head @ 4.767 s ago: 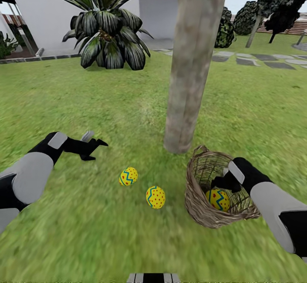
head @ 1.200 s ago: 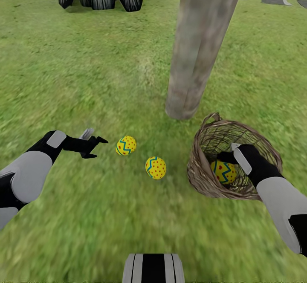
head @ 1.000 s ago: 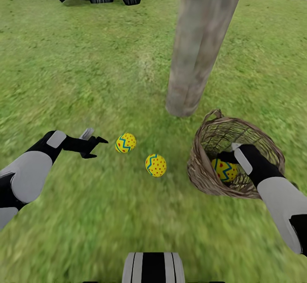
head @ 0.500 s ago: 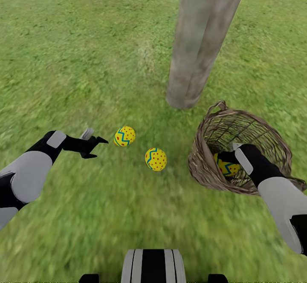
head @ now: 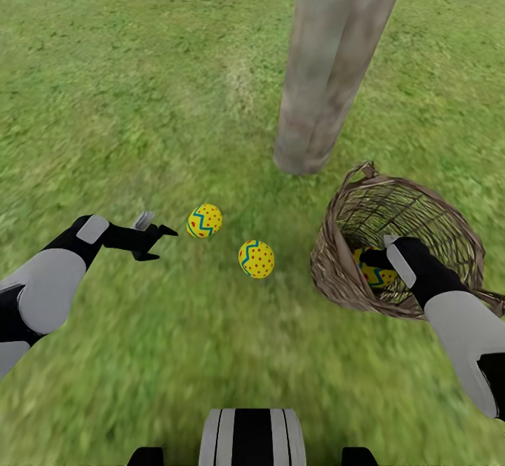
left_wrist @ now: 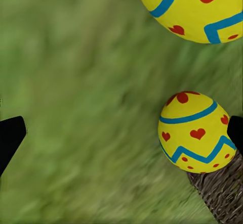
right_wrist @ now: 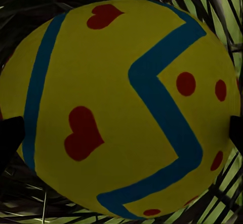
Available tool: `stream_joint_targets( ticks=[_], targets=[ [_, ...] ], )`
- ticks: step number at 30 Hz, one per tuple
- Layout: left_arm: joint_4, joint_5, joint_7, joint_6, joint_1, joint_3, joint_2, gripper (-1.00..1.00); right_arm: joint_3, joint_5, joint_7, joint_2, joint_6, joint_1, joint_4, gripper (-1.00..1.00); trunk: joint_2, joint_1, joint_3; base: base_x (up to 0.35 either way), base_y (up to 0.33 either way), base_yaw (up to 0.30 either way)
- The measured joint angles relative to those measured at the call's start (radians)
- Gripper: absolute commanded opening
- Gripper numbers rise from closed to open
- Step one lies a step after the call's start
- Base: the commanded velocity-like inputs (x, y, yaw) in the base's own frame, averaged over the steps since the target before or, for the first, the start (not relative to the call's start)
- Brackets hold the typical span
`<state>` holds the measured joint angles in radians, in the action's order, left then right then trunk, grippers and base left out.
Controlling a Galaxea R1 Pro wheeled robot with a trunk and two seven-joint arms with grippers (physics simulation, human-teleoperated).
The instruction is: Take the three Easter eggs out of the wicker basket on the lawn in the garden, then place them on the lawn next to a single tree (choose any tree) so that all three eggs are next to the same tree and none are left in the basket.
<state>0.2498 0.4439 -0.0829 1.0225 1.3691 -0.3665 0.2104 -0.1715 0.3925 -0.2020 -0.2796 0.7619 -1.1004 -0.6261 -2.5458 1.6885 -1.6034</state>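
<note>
Two yellow Easter eggs with blue zigzags lie on the lawn: one just ahead of my open left gripper, the other between it and the basket. The left wrist view has both, the nearer egg and the farther one. The wicker basket sits tilted right of the tree. My right gripper reaches inside it, open, with its fingertips on either side of the third egg, which looms large in the right wrist view.
The tree trunk's base stands just behind the eggs and the basket. Open grass spreads to the left and front. My own base shows at the lower edge.
The head view has tilted further down, so everything has slid up the picture. The right gripper stays inside the basket and now covers more of the egg. The left arm has not moved.
</note>
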Motion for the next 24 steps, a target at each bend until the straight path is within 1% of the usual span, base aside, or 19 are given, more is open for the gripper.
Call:
stream_joint_targets(
  ticks=[16,17,19,21,24],
  targets=[
    [0.000,0.001,0.000,0.000,0.000,0.000,0.000,1.00,0.000,-0.002,0.001,0.000,0.005,0.000,-0.001,1.00,0.000,0.000,0.000,0.000,0.000,0.000],
    [0.005,0.002,0.001,0.000,0.000,-0.001,-0.006,1.00,-0.002,-0.024,0.006,0.005,0.004,0.000,0.000,1.00,0.000,0.000,0.000,0.000,0.000,0.000],
    [0.006,0.001,0.001,0.000,0.000,-0.001,-0.010,1.00,-0.001,-0.052,0.004,0.015,0.003,-0.001,0.004,1.00,0.000,0.000,0.000,0.000,0.000,0.000],
    [0.006,0.001,0.001,0.000,0.000,-0.001,-0.011,1.00,-0.001,-0.056,0.004,0.016,0.001,-0.001,0.004,1.00,0.000,0.000,0.000,0.000,0.000,0.000],
    [0.006,0.002,0.001,0.000,0.000,-0.001,-0.009,1.00,-0.002,-0.077,0.005,0.022,0.004,-0.001,0.005,1.00,0.000,0.000,0.000,0.000,0.000,0.000]
  ],
)
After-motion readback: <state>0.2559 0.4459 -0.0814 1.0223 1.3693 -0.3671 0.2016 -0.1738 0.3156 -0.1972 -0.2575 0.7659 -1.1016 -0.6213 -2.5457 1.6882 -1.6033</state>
